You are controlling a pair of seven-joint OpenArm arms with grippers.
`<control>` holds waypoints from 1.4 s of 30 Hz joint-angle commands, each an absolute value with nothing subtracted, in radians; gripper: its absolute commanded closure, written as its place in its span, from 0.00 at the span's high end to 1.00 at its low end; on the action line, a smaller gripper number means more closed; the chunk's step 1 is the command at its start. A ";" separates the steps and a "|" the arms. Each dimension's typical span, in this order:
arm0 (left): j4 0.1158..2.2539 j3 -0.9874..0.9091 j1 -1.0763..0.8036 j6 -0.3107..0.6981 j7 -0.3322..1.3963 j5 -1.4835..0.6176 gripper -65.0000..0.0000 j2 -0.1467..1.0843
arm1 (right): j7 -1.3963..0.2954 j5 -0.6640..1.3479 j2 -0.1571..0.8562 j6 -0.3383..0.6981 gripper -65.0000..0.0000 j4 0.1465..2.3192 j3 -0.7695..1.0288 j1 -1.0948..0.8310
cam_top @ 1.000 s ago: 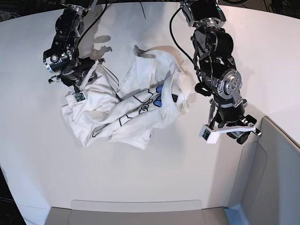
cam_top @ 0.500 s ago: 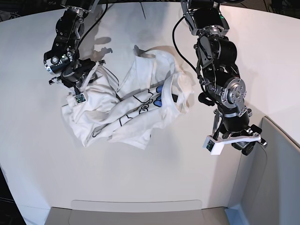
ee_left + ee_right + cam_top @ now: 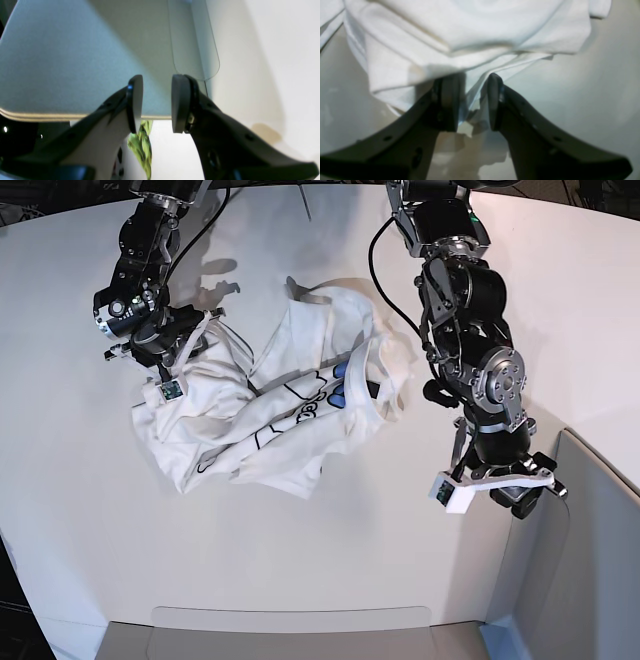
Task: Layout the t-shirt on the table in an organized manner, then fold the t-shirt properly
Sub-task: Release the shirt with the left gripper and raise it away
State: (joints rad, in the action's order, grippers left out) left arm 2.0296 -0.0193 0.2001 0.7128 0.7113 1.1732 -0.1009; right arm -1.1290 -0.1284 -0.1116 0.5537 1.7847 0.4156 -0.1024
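The white t-shirt (image 3: 290, 405) lies crumpled on the white table (image 3: 330, 560), its black-outline print with blue shapes facing up. My right gripper (image 3: 178, 352) is at the shirt's left edge. In the right wrist view the gripper (image 3: 472, 100) is part open with a fold of the t-shirt (image 3: 470, 30) between its fingers, well above the tabletop (image 3: 570, 100). My left gripper (image 3: 525, 492) is off to the right of the shirt, clear of it. In the left wrist view it (image 3: 156, 105) is open with nothing between its fingers (image 3: 135, 102).
A light grey panel (image 3: 590, 560) stands at the table's right front, close to my left gripper; it fills the left wrist view (image 3: 62, 50). Another grey panel (image 3: 290, 635) lies along the front edge. A clear plastic tab (image 3: 195, 45) sits beside the panel.
My left arm has shifted only a little, still off to the right by the grey panel. The right arm and the shirt have stayed where they were.
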 commanded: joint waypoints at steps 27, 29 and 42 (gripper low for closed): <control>2.045 -0.019 0.062 0.197 0.268 1.181 0.20 -0.101 | -1.138 -0.133 -0.111 0.558 0.30 1.794 0.415 -0.096; 2.045 -0.019 0.053 0.171 0.262 1.181 0.20 -0.101 | -1.138 -0.133 -0.111 0.558 0.30 1.794 0.415 -0.096; 2.045 -0.021 0.058 0.168 0.265 1.181 0.20 -0.101 | -1.138 -0.133 -0.111 0.558 0.30 1.794 0.415 -0.096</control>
